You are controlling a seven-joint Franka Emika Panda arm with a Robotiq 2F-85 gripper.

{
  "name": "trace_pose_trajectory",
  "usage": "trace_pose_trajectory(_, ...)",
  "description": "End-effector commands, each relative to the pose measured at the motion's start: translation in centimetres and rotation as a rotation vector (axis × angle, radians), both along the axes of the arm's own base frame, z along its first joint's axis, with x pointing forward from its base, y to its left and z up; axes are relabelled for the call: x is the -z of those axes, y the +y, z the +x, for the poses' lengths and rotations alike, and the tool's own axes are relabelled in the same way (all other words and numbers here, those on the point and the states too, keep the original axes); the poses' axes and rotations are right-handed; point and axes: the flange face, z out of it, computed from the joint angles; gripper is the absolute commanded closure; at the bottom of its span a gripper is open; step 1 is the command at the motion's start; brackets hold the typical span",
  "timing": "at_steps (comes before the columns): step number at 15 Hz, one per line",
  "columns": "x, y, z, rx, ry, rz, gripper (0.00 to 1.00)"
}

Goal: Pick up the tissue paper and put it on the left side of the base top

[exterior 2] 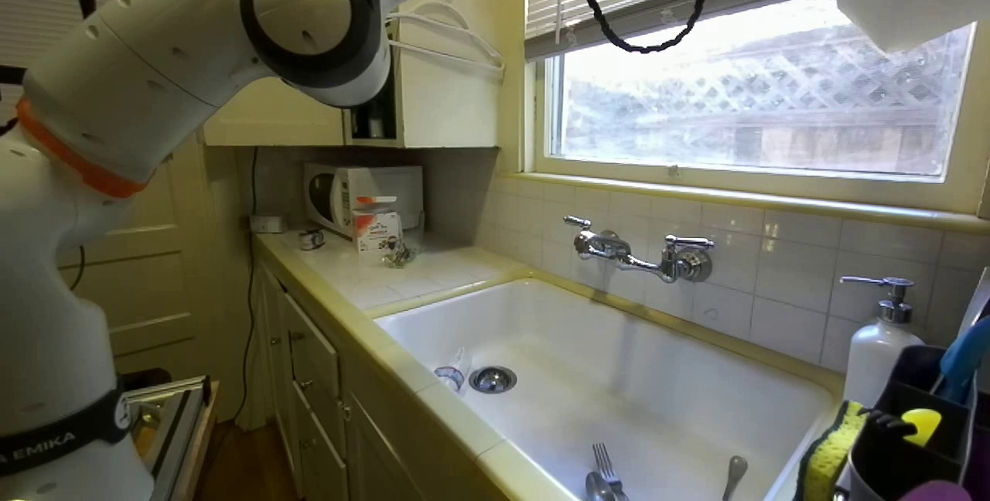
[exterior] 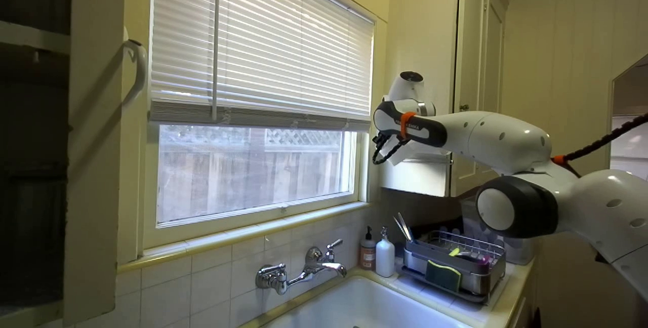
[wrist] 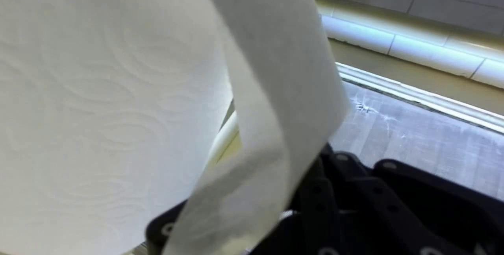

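Observation:
The tissue paper (wrist: 102, 121) fills the left half of the wrist view as a large white embossed surface. A loose flap of it crosses in front of my gripper (wrist: 244, 200) and hides the fingertips. Black finger links show on both sides of the flap, spaced apart. Whether the jaws pinch the paper is not visible. In both exterior views, white paper (exterior: 397, 152) shows close by the robot's hand, high beside the upper cabinet and window; its pointed lower corner (exterior 2: 897, 6) hangs down at the top right. The gripper fingers show black beside the paper in the first of these views.
The wrist picture stands upside down, with the window sill (wrist: 413, 50) at right. Below the arm are a sink (exterior 2: 657, 346) with cutlery, a faucet (exterior: 309, 267), soap bottles (exterior: 385, 257) and a dish rack (exterior: 455, 267). An upper cabinet (exterior: 422, 39) stands close to the hand.

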Motion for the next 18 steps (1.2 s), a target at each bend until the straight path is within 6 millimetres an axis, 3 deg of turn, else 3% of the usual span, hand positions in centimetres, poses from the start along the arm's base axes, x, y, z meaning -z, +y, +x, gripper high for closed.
trace_pose_trajectory(1, 1.2, 1.1, 1.1, -0.064, -0.009, -0.026, 1.0)
trace_pose_trajectory(11, 0.8, 8.8, 2.2, -0.573, 0.011, -0.084, 1.0)
trace_pose_trajectory(18, 1.4, 11.6, 2.0, -0.925, 0.015, -0.047, 1.0)
